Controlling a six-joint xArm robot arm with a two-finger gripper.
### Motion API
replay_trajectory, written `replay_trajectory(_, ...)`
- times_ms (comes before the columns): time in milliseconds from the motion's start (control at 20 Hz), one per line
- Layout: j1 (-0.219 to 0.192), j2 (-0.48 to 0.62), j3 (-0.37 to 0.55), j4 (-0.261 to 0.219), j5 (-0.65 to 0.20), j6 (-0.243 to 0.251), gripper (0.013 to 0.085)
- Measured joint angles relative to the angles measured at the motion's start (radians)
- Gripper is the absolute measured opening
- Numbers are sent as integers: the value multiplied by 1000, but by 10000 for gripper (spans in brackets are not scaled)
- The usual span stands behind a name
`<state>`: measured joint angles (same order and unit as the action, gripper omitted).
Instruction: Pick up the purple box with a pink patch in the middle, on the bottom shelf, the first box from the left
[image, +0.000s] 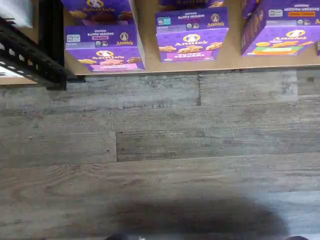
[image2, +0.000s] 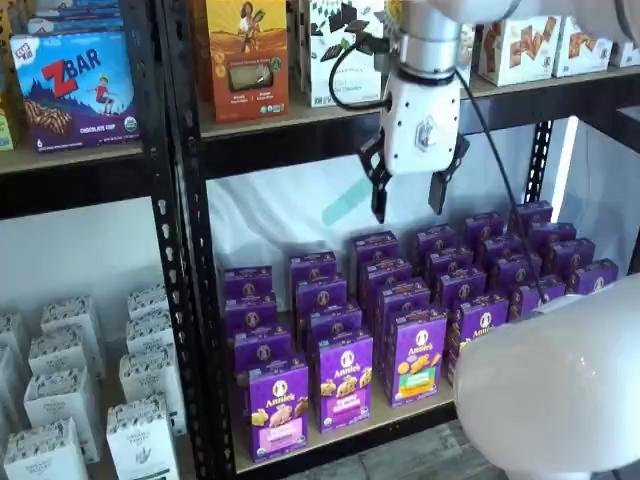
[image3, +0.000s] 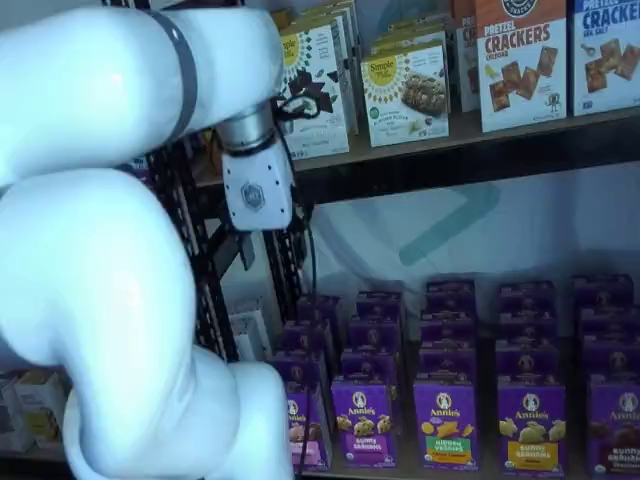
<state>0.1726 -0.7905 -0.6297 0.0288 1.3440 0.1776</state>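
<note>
The purple box (image2: 278, 410) stands at the front left of the bottom shelf (image2: 352, 433), first in its row, with a pink band low on its front. The wrist view looks down on the same purple box (image: 105, 50) near the edge of the tan shelf board (image: 150, 67). In a shelf view the purple box (image3: 306, 428) is partly hidden behind my white arm. My gripper (image2: 409, 210) hangs above the rows of purple cartons, well above and to the right of the box. A plain gap shows between its black fingers and nothing is in them.
A purple carton (image2: 345, 380) and one with a green and orange band (image2: 418, 357) stand beside the box. A black rack post (image2: 195, 300) rises just left of it. My arm's white link (image2: 560, 390) fills the lower right. Grey plank floor (image: 160, 150) lies in front.
</note>
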Motion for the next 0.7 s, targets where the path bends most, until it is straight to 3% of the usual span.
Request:
replay_trajectory(200, 28, 34, 56, -12, -89, 29, 850)
replay_trajectory(550, 52, 127, 136, 8, -256, 43, 850)
replay_trajectory(700, 64, 182, 153, -21, -321, 67, 850)
